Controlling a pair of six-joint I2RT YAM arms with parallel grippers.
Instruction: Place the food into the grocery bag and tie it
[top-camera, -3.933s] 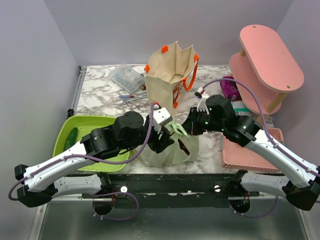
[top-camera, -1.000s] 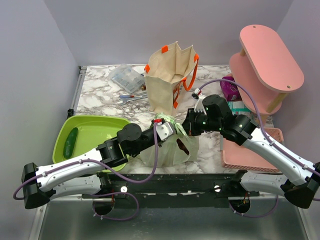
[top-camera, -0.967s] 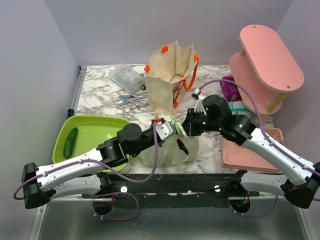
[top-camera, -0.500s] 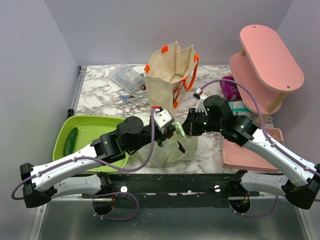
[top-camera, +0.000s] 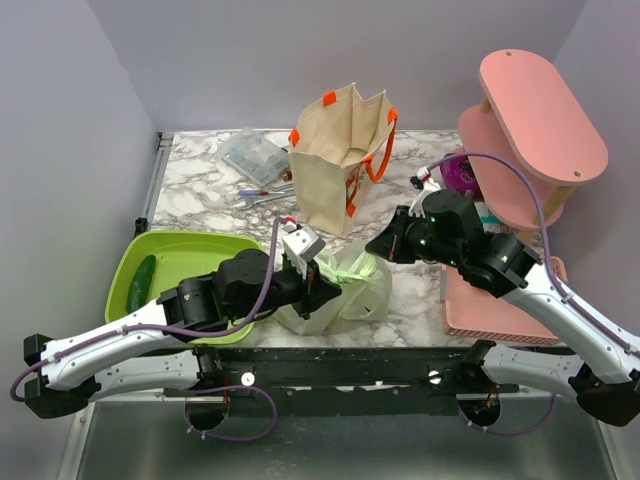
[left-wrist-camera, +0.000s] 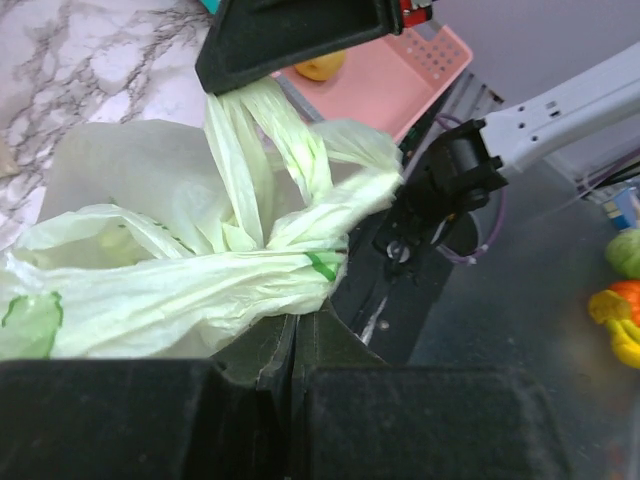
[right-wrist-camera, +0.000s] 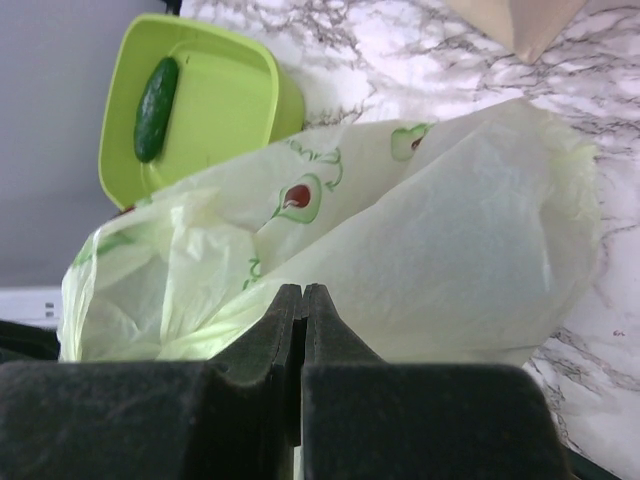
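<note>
1. The left gripper (left-wrist-camera: 296, 335) has its jaws pressed together on one twisted handle loop (left-wrist-camera: 180, 290) of the thin, light green plastic grocery bag printed with halved avocados (top-camera: 350, 285)
2. The right gripper (right-wrist-camera: 302, 300) is clamped the same way, pinching a fold of bag film that runs to the other handle strand (left-wrist-camera: 235, 130)
3. The two strands meet in a loose crossing (left-wrist-camera: 265, 235); I judge the knot formed but not yet drawn tight
4. The bag stands on the white marble table (top-camera: 200, 195) between the arms, just beside the lime green plastic tub (top-camera: 190, 250)
5. A hard pull apart could tear the thin film or slide it out of the jaws; an uneven pull could tip the bag
6. The left wrist view shows the crossing, plus a yellow round item (left-wrist-camera: 320, 68), perhaps the lemon, lying in the pink slotted basket (left-wrist-camera: 400, 80); from above the right arm hides that item
7. No view shows what is in the bag
</note>
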